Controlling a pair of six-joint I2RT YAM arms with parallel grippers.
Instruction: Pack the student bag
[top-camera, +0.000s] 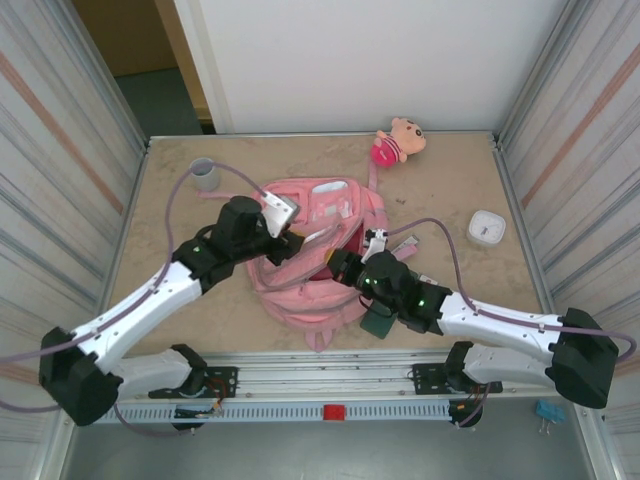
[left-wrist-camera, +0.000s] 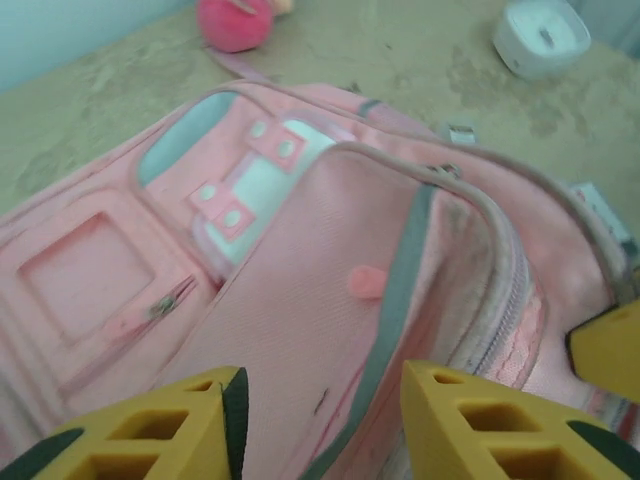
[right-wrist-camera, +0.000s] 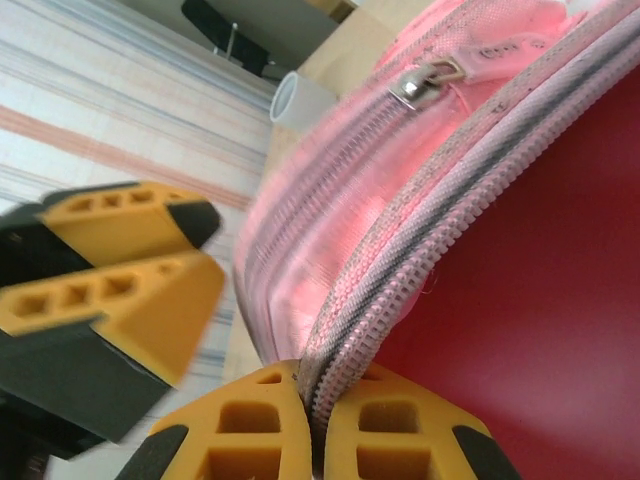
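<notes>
Though tiny overhead, the right pincer (right-wrist-camera: 312, 392) grips the student bag's (right-wrist-camera: 330, 170) zipper (right-wrist-camera: 400, 265).

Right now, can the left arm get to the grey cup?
Probably yes. The grey cup stands on bare table just left of the student bag, with nothing between it and the left gripper, which hangs open and empty above the bag.

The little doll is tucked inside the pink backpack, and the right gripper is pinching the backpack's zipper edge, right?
Not quite. The doll isn't inside the student bag; it lies on the table beyond the bag, as the top external view shows. The right gripper is indeed pinching the bag's zipper edge.
</notes>
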